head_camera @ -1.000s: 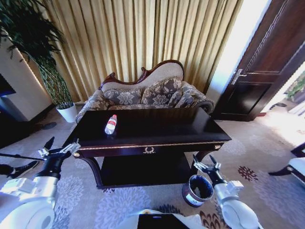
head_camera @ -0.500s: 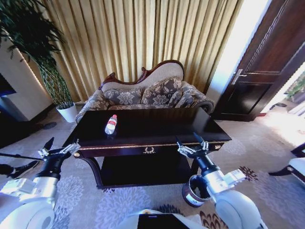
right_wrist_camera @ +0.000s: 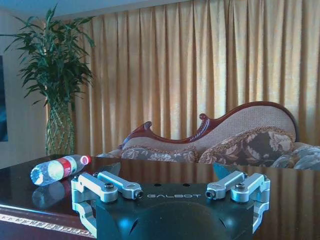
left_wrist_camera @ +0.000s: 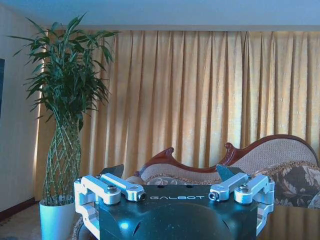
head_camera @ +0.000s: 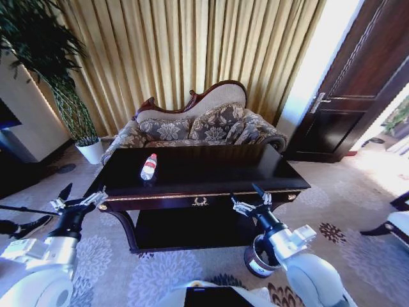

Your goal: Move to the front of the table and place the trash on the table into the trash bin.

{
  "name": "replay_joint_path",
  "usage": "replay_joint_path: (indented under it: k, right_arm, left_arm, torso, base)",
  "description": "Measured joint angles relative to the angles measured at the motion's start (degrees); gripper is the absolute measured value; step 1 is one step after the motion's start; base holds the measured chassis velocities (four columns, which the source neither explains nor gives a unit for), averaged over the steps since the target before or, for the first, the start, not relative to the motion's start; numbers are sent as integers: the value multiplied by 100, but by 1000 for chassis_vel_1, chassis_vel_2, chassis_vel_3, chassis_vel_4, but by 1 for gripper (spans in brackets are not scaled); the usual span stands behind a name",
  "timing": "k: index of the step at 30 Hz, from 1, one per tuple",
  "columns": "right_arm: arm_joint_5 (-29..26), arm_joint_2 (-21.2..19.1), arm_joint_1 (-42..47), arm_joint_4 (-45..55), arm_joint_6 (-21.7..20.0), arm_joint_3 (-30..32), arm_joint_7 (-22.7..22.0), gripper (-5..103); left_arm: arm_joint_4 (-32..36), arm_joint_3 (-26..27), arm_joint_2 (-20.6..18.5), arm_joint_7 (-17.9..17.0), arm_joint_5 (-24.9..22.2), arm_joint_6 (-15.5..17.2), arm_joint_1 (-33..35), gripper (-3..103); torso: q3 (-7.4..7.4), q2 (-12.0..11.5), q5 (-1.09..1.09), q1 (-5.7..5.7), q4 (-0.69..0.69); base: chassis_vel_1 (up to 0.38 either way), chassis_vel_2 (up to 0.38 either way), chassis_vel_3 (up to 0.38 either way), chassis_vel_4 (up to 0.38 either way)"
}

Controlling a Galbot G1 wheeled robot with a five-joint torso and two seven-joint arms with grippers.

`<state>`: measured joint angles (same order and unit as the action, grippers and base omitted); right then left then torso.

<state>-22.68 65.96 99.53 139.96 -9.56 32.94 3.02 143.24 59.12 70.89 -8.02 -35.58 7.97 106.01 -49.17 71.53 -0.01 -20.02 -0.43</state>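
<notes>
While my left claw (head_camera: 80, 199) idles open, my empty, wide-open right claw (head_camera: 250, 198) has risen from the trash bin (head_camera: 261, 259) toward the surface (head_camera: 211, 169), the bottle (head_camera: 148, 167) ahead-left.

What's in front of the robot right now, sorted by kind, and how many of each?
Plastic bottle: 1
Table: 1
Trash bin: 1
Sofa: 1
Potted plant: 1
Robot claws, left claw and right claw: 2
Total: 7

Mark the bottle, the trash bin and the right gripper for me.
bottle (head_camera: 148, 167), head view, on its label.
trash bin (head_camera: 253, 263), head view, on its silvery rim.
right gripper (head_camera: 249, 198), head view, midway between its open fingertips.
</notes>
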Motion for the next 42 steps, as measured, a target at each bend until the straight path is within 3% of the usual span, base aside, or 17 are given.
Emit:
replay_joint_path:
  k: [25, 42]
  right_arm:
    - [32, -32, 1, -45, 17, -20, 40, 100]
    - [31, -21, 20, -82, 12, -72, 19, 100]
  left_arm:
    - [0, -21, 14, -1, 14, -14, -2, 100]
    - [0, -33, -106, -41, -48, -107, -50, 100]
  torso:
    - [-3, -4, -1, -7, 0]
    - [-1, -1, 0, -3, 0]
  base:
    - [-161, 154, 147, -149]
    - [-9, 4, 8, -4]
